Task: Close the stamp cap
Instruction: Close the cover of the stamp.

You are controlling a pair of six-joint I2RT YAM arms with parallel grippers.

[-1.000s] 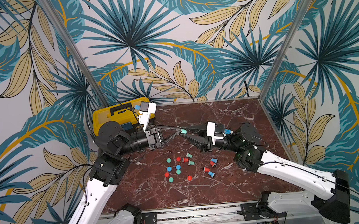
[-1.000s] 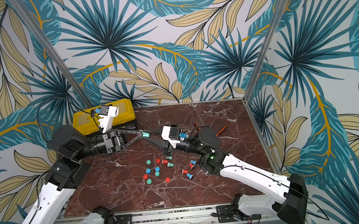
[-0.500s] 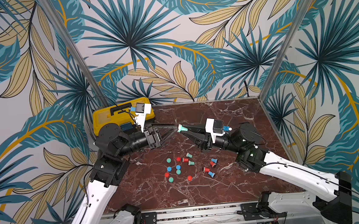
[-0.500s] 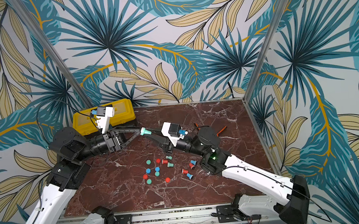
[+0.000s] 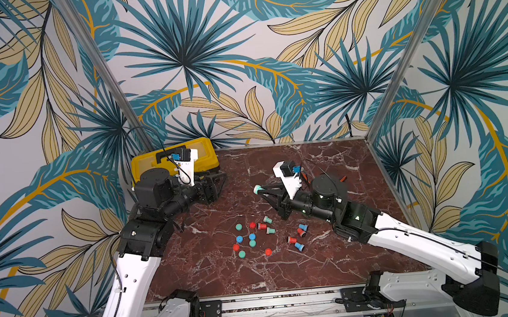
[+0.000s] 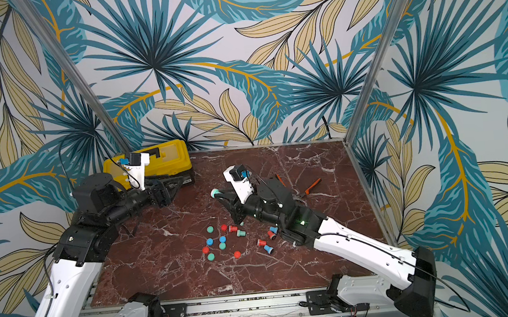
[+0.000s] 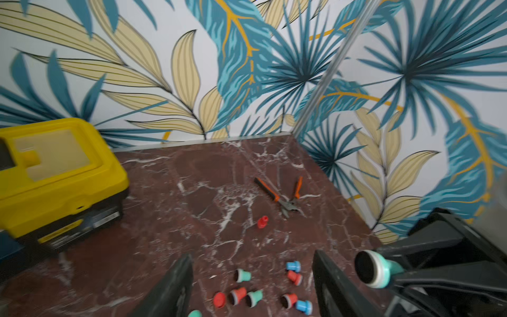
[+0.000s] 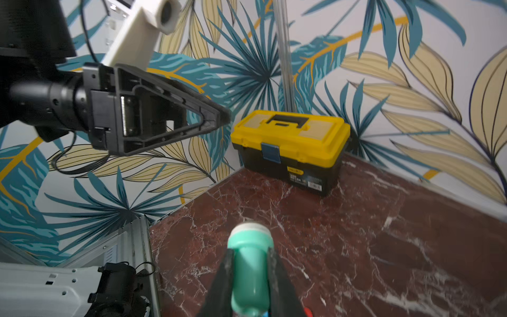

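A second ago the two grippers were nose to nose over the middle of the marble table (image 5: 287,272), both pinched on the teal stamp (image 5: 257,189). Now they are well apart. The left gripper (image 7: 252,256) has let go and drawn back toward the yellow toolbox (image 5: 205,151), its jaws standing apart with nothing between them. The right gripper (image 8: 251,260) has turned and dropped a little but is still over the middle, jaws clamped on the stamp's stem. The stamp hangs clear above the table, roughly level, its broad end turned toward the left arm.

That reads as a hand-over finished — the right arm alone carries the stamp and the left is free. In the left wrist view the broad end shows a dark disc inside a pale rim, much like the bare faces of the stamps lying on the table. I take it to be uncapped, though the frame is soft there and a seated cap cannot be ruled out. If it is bare, the main step is still ahead: the left gripper would need what looks like a teal cap (image 5: 241,254) from the scatter of small red, blue and teal pieces (image 5: 252,236) — then press it squarely onto that face while the right arm holds steady
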